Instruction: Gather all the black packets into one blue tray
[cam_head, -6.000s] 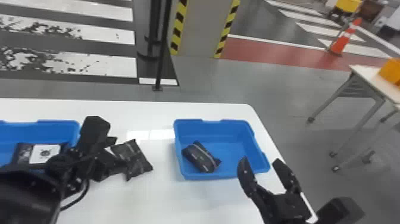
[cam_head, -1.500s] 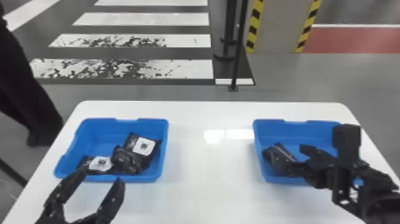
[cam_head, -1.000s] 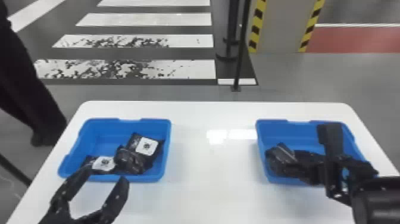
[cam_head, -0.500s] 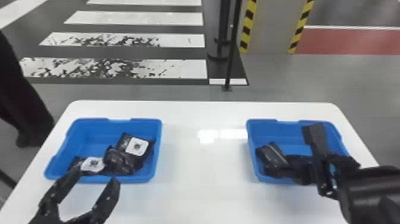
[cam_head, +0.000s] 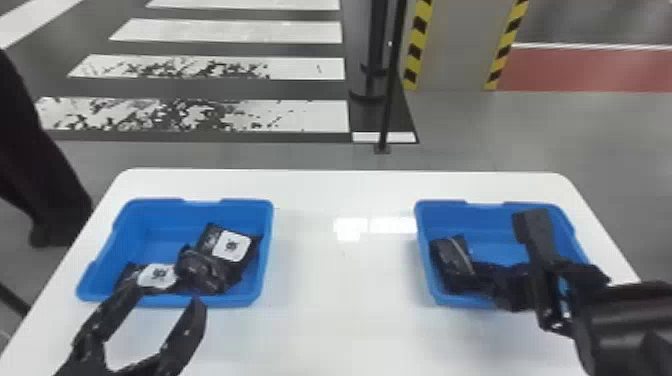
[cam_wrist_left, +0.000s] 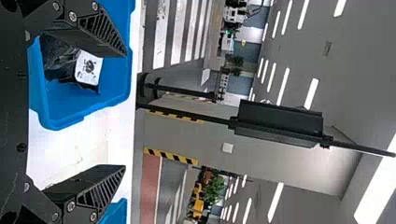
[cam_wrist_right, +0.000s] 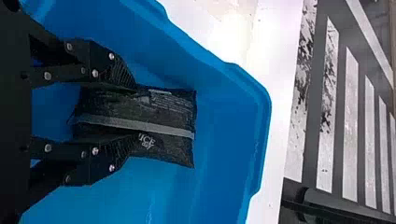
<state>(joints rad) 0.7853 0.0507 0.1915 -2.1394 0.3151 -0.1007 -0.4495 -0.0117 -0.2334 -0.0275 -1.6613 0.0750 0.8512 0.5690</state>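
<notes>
A white table (cam_head: 340, 310) with a smooth, glossy top and rounded far corners carries two blue trays directly on its surface. The left tray (cam_head: 162, 240) and the right tray (cam_head: 482, 215) stand upright and well apart, both nearer the far edge, with a broad stretch of white tabletop between them. Both have raised, sloping walls and a shallow dip in the far rim. Bright reflections (cam_head: 350, 228) shine on the tabletop between them, closer to the right tray.

I read no sure words: pale lettering (cam_wrist_right: 146, 141) on one black packet (cam_wrist_right: 173, 109), dark emblems (cam_head: 231, 246) on two others (cam_head: 211, 241) with white labels (cam_head: 220, 254).
</notes>
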